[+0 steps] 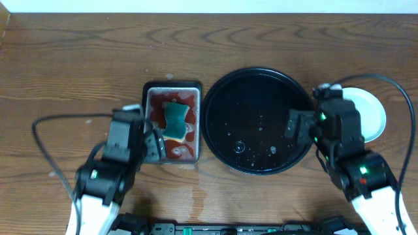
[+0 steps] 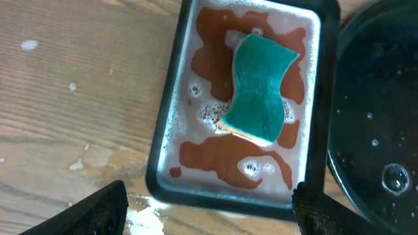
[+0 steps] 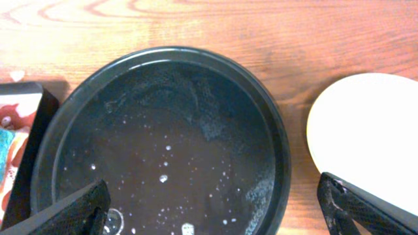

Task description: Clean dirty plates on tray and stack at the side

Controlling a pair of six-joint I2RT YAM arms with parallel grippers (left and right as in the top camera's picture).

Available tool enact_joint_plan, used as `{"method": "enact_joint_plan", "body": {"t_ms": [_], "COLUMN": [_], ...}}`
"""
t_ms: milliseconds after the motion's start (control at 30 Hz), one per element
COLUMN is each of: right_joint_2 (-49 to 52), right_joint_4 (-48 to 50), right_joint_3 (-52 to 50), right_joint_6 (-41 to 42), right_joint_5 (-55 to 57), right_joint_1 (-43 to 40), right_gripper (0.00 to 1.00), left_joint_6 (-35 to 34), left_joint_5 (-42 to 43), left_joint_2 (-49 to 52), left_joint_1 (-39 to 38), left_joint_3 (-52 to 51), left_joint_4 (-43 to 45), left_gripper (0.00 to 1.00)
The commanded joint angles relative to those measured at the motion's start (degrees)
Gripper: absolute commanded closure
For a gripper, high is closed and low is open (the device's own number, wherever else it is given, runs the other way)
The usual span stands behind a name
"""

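Note:
The round black tray lies mid-table, wet with droplets and holding no plate; it fills the right wrist view. A pale plate rests on the wood to the right of the tray, partly under my right arm; how many are stacked there I cannot tell. Its white surface shows beside the tray's rim. My right gripper hovers open over the tray's right edge, nothing between its fingers. My left gripper hangs open by the near edge of the pan, holding nothing.
A rectangular black pan of reddish soapy liquid sits left of the tray, almost touching it, with a green sponge lying in it. Cables loop beside both arms. Small wet spots mark the wood near the pan.

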Motion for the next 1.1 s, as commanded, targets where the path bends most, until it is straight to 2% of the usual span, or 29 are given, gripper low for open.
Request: {"method": "enact_joint_plan", "body": {"t_ms": [0, 133, 267, 1067], "right_joint_2": [-6.6, -15.0, -19.4, -20.2], "right_joint_4": [1.9, 4.9, 3.7, -17.7], "right_joint_3": [-5.3, -10.1, -11.6, -11.8], "right_joint_6": [1.5, 2.3, 2.3, 2.2], "right_joint_5": [-1.3, -1.1, -0.9, -0.5], "right_joint_1": [-0.5, -0.6, -0.6, -0.5], "right_gripper": [0.01, 0.01, 0.01, 0.01], "left_joint_6": [0.8, 0.1, -0.1, -0.1], "left_joint_5": [0.6, 0.7, 0.7, 0.7], "left_joint_2": [-8.5, -18.1, -22.8, -23.3], "left_joint_1": [0.2, 0.2, 0.2, 0.2], "left_joint_3": [-3.1, -4.3, -4.3, -4.3], "left_joint_4": [0.4, 0.4, 0.5, -0.6], "left_gripper": [0.19, 0.18, 0.18, 0.18]}}
